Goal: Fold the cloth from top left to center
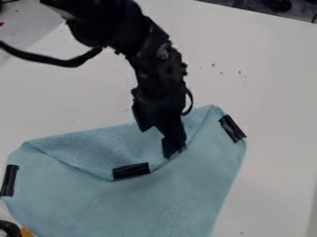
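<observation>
Where end effector (pixel 174 150) meets edge of cloth (pixel 161 199) flap, can't tell opening, hold; table (pixel 278 115) right.

"What carries the cloth (pixel 155 203)?"
"The desk (pixel 278 92); my tool (pixel 173 152) is at its folded flap (pixel 90 143)."
"And on the cloth?"
"Left strip (pixel 9 180) at its left edge, right strip (pixel 232 128) at its right, middle strip (pixel 131 171) between."

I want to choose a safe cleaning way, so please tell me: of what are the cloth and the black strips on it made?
The cloth looks like soft, matte microfibre or terry: its surface is finely nubbly and it folds loosely. The strips seem smooth and slightly glossy, with pale streaks; perhaps tape or plastic.
</observation>
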